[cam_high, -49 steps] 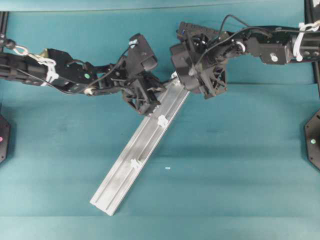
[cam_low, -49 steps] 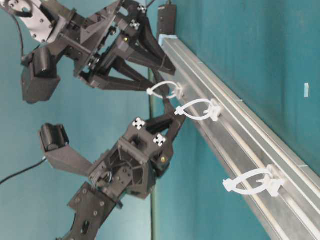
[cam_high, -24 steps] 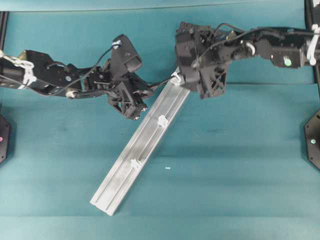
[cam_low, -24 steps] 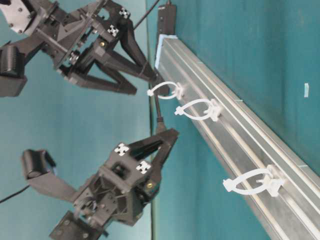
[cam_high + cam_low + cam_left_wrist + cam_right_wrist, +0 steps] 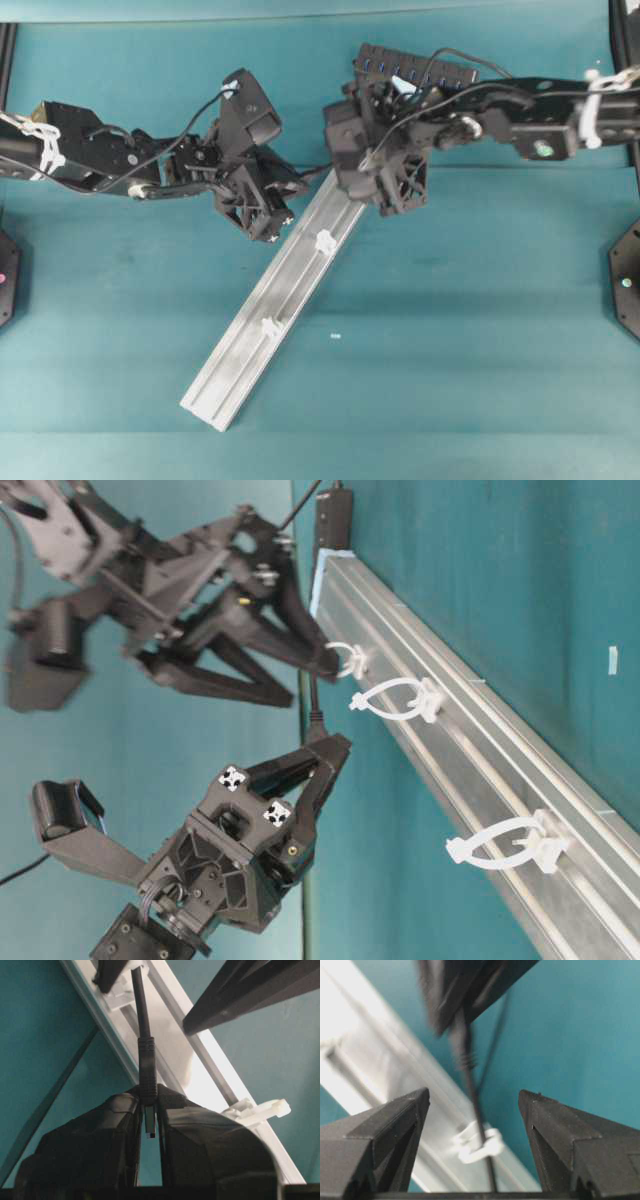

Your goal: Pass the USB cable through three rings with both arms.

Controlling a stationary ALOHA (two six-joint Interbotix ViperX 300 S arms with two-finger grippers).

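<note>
Covering first ring (image 5: 345, 660) now, right gripper (image 5: 310, 670) shifted toward rail (image 5: 270, 310).

A teal tabletop (image 5: 480, 330) fills the view, evenly lit, with faint creases.

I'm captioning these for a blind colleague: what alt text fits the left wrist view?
The left end effector is shut on the plug of the USB cable, whose cord runs up toward a silver rail crossing teal cloth. One white ring sits on the rail at right.
</note>
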